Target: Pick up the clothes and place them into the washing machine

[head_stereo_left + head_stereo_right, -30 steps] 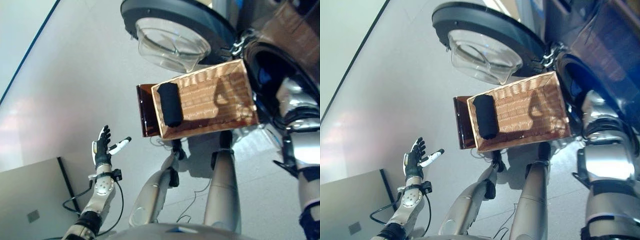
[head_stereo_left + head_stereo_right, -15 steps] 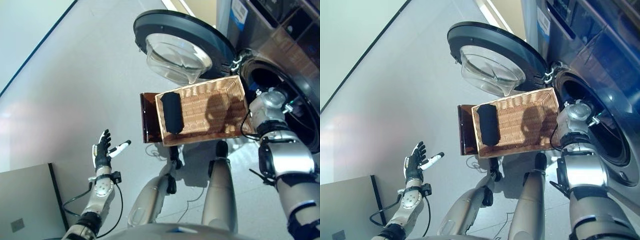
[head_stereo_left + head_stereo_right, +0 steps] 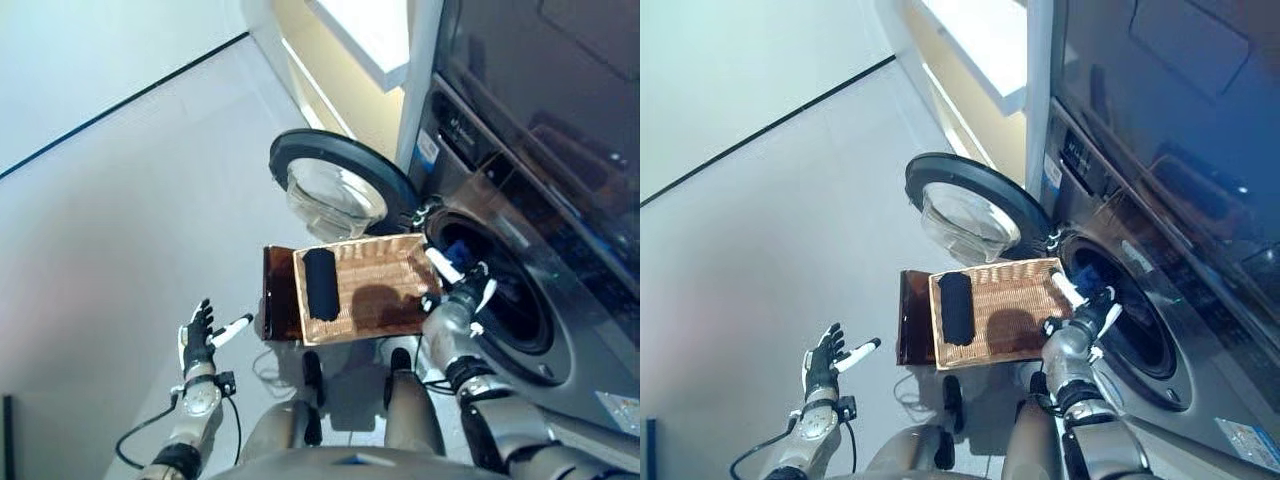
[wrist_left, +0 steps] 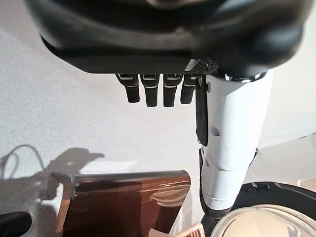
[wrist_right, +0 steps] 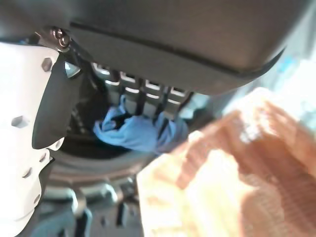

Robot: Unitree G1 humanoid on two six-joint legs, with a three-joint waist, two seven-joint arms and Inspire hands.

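R hand (image 3: 462, 290) held at washer drum (image 3: 500, 300), fingers apart; blue cloth (image 5: 133, 133) seen inside. L hand (image 3: 197, 330) spread, empty.

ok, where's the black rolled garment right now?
The black rolled garment lies in the woven wicker basket, at its end farthest from the washing machine's open drum, in the middle of both eye views; neither hand touches it.

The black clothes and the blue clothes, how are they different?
The black clothes lie rolled up in the wicker basket, while the blue clothes lie crumpled inside the washing machine drum. The black clothes are a neat long bundle; the blue ones are a loose heap. The black ones lie far from either hand; the blue ones show just past the right hand, open at the drum's mouth. Neither is held.
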